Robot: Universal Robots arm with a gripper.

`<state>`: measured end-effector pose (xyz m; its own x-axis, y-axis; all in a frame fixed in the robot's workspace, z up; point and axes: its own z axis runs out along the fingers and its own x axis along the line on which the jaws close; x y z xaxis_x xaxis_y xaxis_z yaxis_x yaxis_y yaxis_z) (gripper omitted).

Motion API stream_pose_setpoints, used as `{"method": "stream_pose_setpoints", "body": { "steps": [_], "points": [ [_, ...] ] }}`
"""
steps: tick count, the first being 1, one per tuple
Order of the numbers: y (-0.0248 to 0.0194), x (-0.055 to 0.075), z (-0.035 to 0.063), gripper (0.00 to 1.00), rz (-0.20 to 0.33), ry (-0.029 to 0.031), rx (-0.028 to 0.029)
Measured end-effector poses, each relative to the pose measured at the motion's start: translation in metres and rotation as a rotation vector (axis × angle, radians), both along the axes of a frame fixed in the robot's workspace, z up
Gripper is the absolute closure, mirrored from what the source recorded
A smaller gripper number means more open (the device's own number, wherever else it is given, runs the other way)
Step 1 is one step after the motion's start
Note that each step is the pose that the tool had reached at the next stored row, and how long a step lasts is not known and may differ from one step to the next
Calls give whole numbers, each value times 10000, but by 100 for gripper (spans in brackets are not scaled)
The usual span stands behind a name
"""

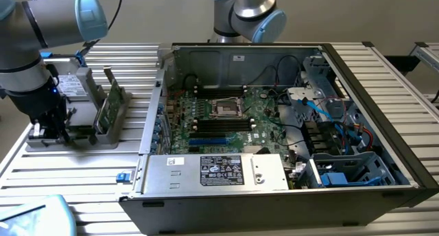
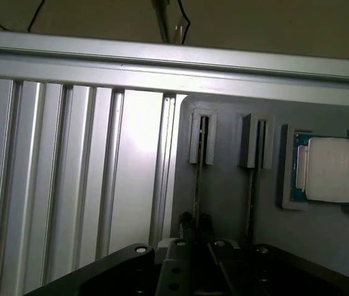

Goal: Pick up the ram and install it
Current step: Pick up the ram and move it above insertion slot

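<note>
In the wrist view the ram (image 2: 197,176) stands edge-on as a thin dark strip. It runs from a slotted post of the grey holder tray (image 2: 224,191) back to my gripper (image 2: 195,223). The two fingertips (image 2: 185,221) sit tight on either side of the strip, shut on it. In the exterior view my gripper (image 1: 49,129) is down at the left end of the holder tray (image 1: 103,138), and the arm hides the ram there. The open computer case (image 1: 274,143) with its motherboard (image 1: 226,118) lies to the exterior view's right of the tray.
A wider green card (image 1: 110,105) with a metal bracket stands in the tray beside my gripper. A second thin board (image 2: 250,185) and a square silver processor (image 2: 336,169) sit in the same tray. Another arm (image 1: 247,12) stands behind the case. The ribbed aluminium table (image 1: 75,169) surrounds everything.
</note>
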<state>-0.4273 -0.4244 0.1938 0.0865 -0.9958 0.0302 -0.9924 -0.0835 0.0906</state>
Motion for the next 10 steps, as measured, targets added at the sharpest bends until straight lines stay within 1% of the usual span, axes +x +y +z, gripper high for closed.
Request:
{"method": "stream_pose_setpoints", "body": {
  "steps": [10],
  "points": [
    [0, 15, 36, 86, 0, -1, 1]
  ]
}}
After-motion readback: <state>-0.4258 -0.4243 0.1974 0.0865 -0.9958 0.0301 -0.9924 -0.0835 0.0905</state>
